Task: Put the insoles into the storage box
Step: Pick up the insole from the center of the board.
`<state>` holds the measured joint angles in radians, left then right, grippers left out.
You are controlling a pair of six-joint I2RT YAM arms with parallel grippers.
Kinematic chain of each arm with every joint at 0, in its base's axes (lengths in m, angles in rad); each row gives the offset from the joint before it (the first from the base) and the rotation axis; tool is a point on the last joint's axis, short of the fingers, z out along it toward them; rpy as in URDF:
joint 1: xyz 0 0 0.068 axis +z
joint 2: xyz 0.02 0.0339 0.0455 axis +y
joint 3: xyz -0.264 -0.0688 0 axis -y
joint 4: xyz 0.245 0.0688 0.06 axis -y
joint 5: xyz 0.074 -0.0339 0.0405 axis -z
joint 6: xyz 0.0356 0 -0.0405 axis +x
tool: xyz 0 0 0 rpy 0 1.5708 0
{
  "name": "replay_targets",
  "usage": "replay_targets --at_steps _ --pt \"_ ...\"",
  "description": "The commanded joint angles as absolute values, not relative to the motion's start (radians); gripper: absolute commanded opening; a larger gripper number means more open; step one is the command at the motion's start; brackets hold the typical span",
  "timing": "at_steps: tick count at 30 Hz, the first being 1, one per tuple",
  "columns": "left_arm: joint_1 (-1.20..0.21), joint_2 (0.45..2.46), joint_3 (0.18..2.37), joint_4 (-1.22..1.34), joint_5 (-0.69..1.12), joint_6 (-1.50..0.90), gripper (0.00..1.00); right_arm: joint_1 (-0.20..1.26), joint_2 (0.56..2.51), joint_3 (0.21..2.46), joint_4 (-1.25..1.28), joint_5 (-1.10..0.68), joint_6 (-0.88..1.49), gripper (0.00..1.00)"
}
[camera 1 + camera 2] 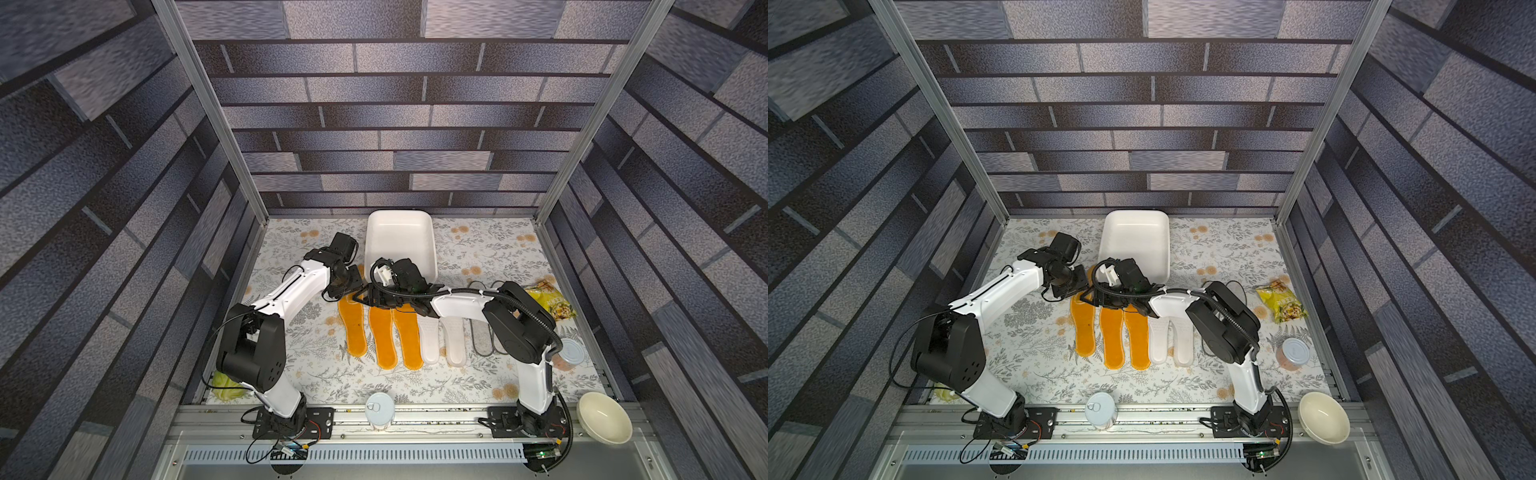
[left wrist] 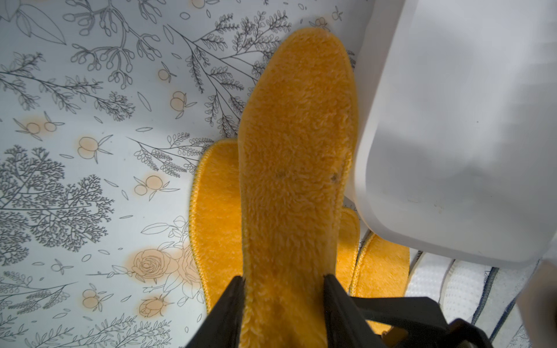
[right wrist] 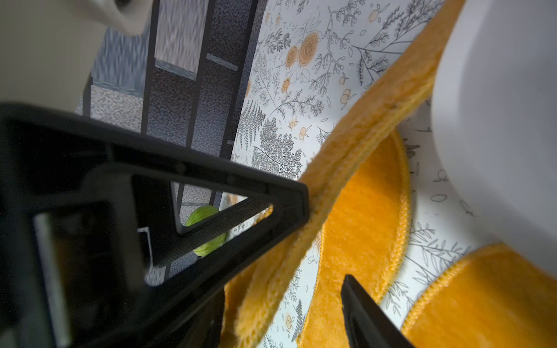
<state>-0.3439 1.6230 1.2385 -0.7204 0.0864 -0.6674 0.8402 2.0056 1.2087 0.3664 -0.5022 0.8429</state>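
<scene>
An orange insole (image 2: 298,144) is clamped at one end between the two black fingers of the left gripper (image 2: 283,277). It is held lifted off the counter (image 2: 90,150), with its free end stretching away from the gripper toward 12 o'clock. Its edge is seen passing between the fingers of the right gripper (image 3: 327,235), whose jaws stand apart. One fingertip touches the edge and the other is clear of it.

The storage box (image 1: 401,241) is placed at 12 o'clock on the counter in both top views. It stands just beside the held insole at that insole's 3 o'clock; whether the two touch cannot be told.

At the counter's centre the remaining insoles are laid side by side, running from 9 to 3 o'clock. Three orange insoles (image 1: 383,336) come first, then two white insoles (image 1: 428,340). The grey insoles (image 1: 482,336) are largely hidden under the right arm.

The counter is covered with a pale cloth printed with grey branches and orange flowers. A tin (image 1: 379,409) is seen at 6 o'clock, a cream bowl (image 1: 604,417) at 5 o'clock and a snack bag (image 1: 550,303) at 3 o'clock. The cell is enclosed by brick-patterned panels (image 1: 395,124) in aluminium framing.
</scene>
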Motion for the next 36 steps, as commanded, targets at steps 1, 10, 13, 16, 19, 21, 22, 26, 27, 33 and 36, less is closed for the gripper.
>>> replay_targets --at_steps 1,10,13,16,19,21,22,26,27,33,36 --pt "-0.356 1.638 1.227 -0.727 0.068 -0.689 0.45 0.847 2.014 1.203 0.344 -0.467 0.854 0.61" --pt "-0.365 1.641 1.226 -0.723 0.066 -0.694 0.46 0.846 2.017 1.206 0.354 -0.457 0.866 0.45" --pt "-0.365 1.640 1.222 -0.723 0.066 -0.695 0.45 0.846 2.016 1.210 0.353 -0.461 0.866 0.34" --pt "-0.366 1.638 1.220 -0.721 0.067 -0.694 0.46 0.846 2.051 1.213 0.350 -0.466 0.865 0.25" --pt "-0.365 1.637 1.218 -0.723 0.064 -0.695 0.46 0.846 2.059 1.216 0.351 -0.483 0.864 0.10" --pt "-0.363 1.635 1.217 -0.725 0.064 -0.694 0.48 0.846 2.061 1.215 0.356 -0.490 0.863 0.04" --pt "-0.361 1.635 1.218 -0.726 0.062 -0.695 0.51 0.846 2.060 1.212 0.357 -0.489 0.859 0.03" --pt "-0.342 1.620 1.209 -0.721 0.069 -0.701 0.59 0.846 2.044 1.189 0.377 -0.481 0.836 0.00" --pt "-0.334 1.613 1.203 -0.717 0.071 -0.705 0.60 0.846 2.038 1.181 0.392 -0.485 0.828 0.00" --pt "-0.248 1.542 1.141 -0.667 0.121 -0.721 0.64 0.846 1.986 1.151 0.411 -0.509 0.787 0.00" --pt "-0.196 1.502 1.121 -0.660 0.129 -0.718 0.70 0.847 1.963 1.139 0.419 -0.543 0.760 0.00"
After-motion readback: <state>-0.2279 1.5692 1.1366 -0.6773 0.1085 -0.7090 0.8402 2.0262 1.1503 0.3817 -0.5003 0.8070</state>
